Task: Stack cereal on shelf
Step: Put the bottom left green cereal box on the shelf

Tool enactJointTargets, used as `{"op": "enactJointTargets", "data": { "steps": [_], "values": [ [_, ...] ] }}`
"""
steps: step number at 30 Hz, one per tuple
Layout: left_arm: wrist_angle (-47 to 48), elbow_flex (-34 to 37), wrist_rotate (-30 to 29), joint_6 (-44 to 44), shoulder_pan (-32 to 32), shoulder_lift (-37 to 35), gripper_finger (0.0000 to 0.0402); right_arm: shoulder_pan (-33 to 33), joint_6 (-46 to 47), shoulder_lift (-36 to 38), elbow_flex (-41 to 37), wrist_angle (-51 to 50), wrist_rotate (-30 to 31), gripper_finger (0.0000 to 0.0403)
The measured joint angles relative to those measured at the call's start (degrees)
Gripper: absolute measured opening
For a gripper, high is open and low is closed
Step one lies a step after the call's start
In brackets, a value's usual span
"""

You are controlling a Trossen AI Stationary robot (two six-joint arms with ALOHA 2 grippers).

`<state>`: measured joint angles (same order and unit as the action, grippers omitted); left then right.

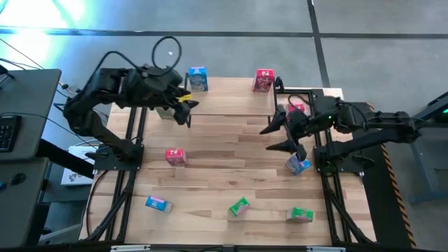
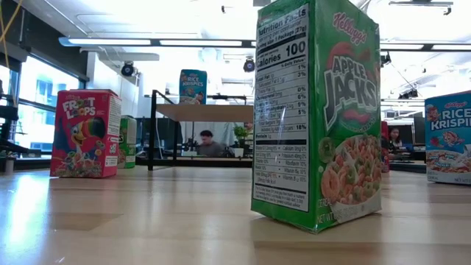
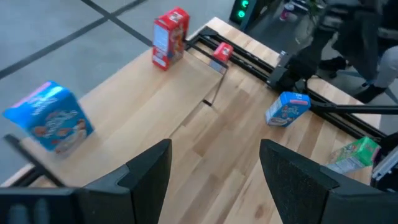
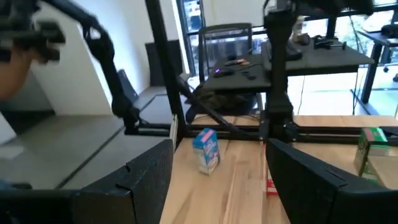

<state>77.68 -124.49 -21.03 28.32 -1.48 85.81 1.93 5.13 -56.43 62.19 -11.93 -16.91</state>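
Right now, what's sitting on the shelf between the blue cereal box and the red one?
Nothing: in the high view the shelf plank is bare between the blue box and the red box. The left wrist view shows the same empty stretch.

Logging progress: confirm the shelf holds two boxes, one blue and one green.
Not quite. The shelf holds two boxes, but they are a blue box and a pink-red box, not a green one; the high view shows it.
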Motion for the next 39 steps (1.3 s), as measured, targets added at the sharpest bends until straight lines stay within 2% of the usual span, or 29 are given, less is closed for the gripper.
{"op": "enactJointTargets", "data": {
  "steps": [9,20,39],
  "values": [
    [2.8,0.0,-0.7,0.0,0.3,-4.4,0.0234,8.8,-2.6,-6.6,0.0,0.2,7.5,0.025],
    [5.7,0.0,-0.9,-0.5,2.8,-5.1,0.0234,15.9,-2.6,-16.7,0.0,0.3,10.0,0.025],
    [5.7,0.0,-0.9,-2.3,3.1,-4.9,0.0234,21.9,-3.3,-30.5,0.0,4.5,9.9,0.025]
  ]
}}
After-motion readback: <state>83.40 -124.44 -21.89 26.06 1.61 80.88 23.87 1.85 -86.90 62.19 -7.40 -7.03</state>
